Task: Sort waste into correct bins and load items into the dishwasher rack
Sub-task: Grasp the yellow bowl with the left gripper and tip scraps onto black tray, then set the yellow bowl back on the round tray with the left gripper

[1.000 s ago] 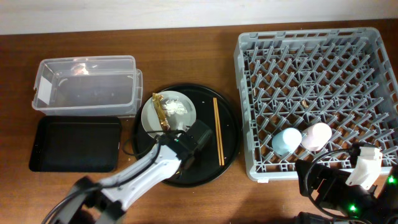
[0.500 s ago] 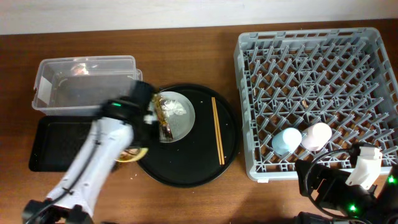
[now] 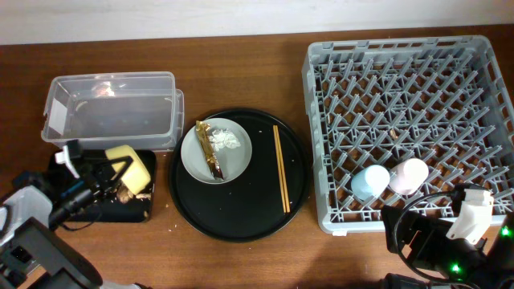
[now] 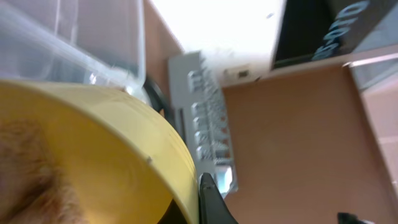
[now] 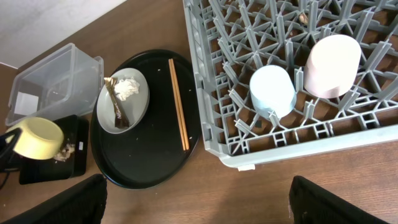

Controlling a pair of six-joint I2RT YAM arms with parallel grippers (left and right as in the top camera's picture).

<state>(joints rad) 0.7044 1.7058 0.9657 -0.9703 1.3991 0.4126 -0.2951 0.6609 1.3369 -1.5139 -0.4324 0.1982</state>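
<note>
My left gripper is shut on the rim of the small yellow bowl and holds it tilted over the shallow black tray. Brownish food scraps lie on that tray under the bowl. In the left wrist view the bowl fills the lower left of the frame, its rim pinched by my finger. The pale grey plate carries a brown wrapper and white tissue. Chopsticks lie beside it. The blue cup and pink cup stand in the rack. My right gripper is open and empty near the front edge.
The clear tub stands behind the shallow black tray. The plate and chopsticks rest on a large round black tray in the middle. The rack fills the right side of the table.
My left arm has carried the yellow bowl left, off the round tray and over the shallow black tray, and tipped it. Scraps now lie on that tray. The right arm has not moved.
</note>
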